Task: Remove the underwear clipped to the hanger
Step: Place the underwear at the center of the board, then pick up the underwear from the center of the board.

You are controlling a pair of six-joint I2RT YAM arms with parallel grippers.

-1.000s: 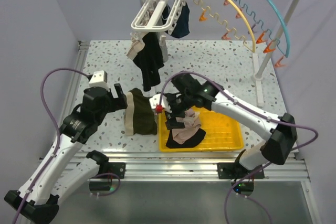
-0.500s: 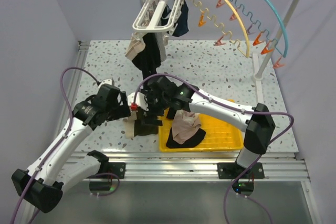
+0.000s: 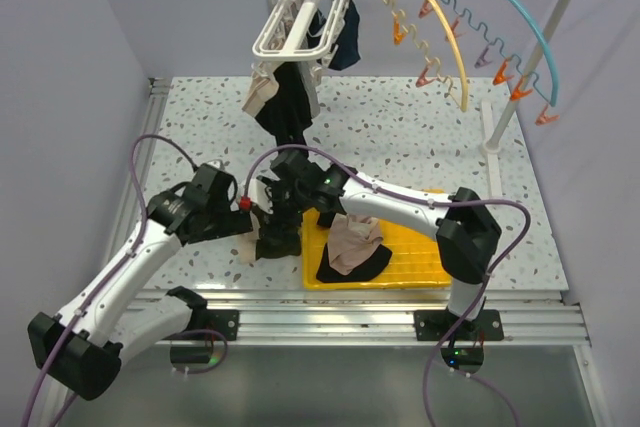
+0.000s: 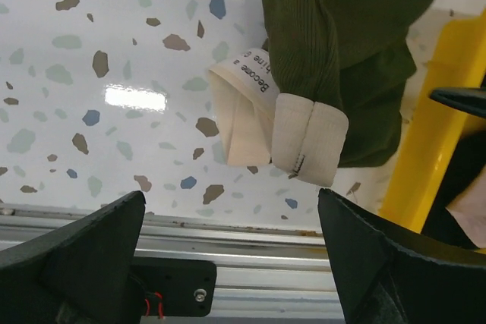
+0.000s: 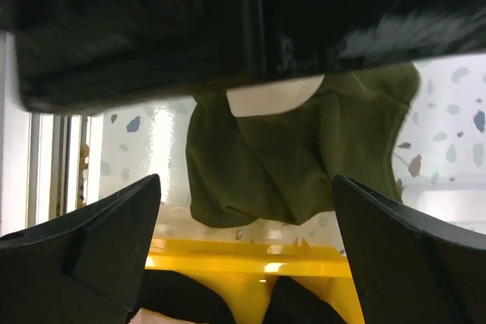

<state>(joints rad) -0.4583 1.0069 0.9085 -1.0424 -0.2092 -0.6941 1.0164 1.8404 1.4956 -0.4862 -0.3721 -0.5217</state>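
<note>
Left hand (image 4: pixel 230 192): fingers spread wide, nothing held. Olive-green ribbed cloth underwear with cream waistband (image 4: pixel 334 36) lies bunched on the speckled white surface (image 4: pixel 91 73), at the hand's 1 o'clock. Right hand (image 5: pixel 246 176): fingers wide apart, contact with the cloth unclear. Yellow plastic tray (image 3: pixel 420 247) at the cloth's 3 o'clock.

Olive-and-cream underwear (image 4: pixel 342 36); yellow tray (image 3: pixel 425 247); speckled table (image 3: pixel 400 127).

Olive-and-cream underwear (image 4: pixel 334 51) sits beside a yellow tray (image 4: pixel 434 134), beyond the wide-spread left hand (image 4: pixel 231 201).
</note>
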